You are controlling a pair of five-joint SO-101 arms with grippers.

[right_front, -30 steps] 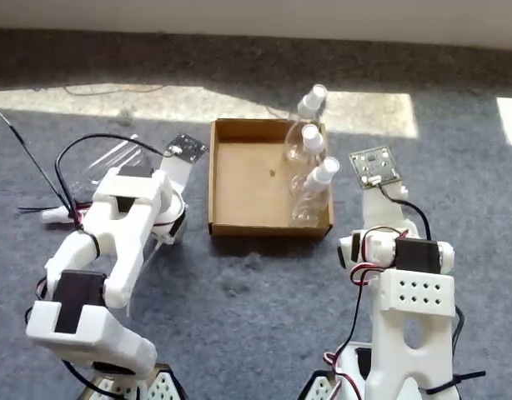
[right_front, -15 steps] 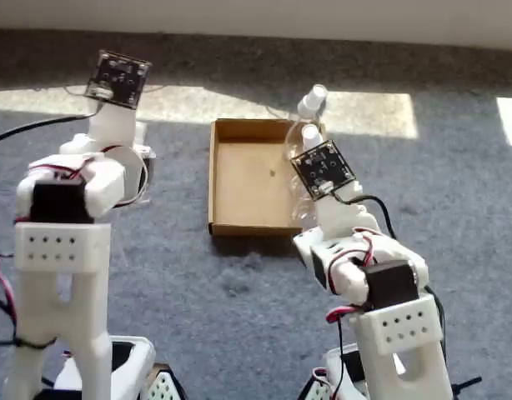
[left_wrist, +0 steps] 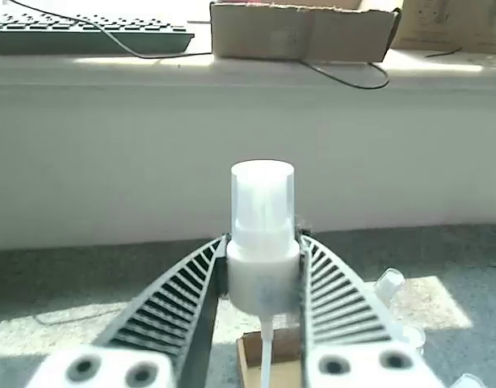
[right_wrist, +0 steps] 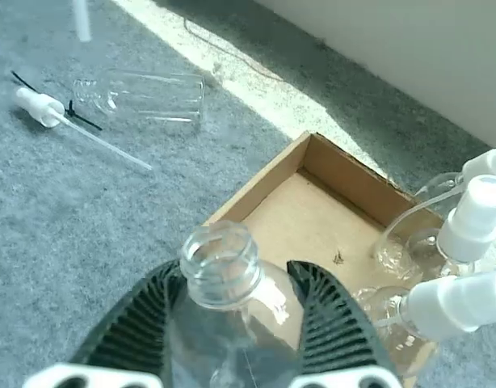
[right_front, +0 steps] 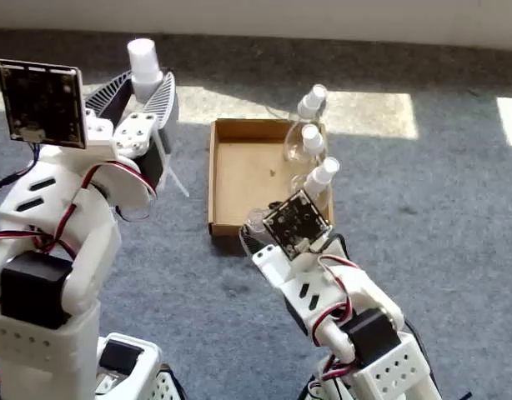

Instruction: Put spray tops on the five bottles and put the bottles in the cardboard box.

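Both claws are clamped: the left claw (left_wrist: 262, 246) pinches a spray top (left_wrist: 262, 202) upright, high above the carpet (right_front: 198, 283), and the right claw (right_wrist: 240, 273) holds an uncapped bottle (right_wrist: 220, 252) at the near wall of the cardboard box (right_front: 212, 179). Three capped bottles (right_front: 310, 142) stand along one side inside it. Another bottle (right_wrist: 143, 97) and a loose spray top (right_wrist: 38, 105) lie on the carpet beside the box. Since half a second ago the left arm has risen and the right has risen a little too
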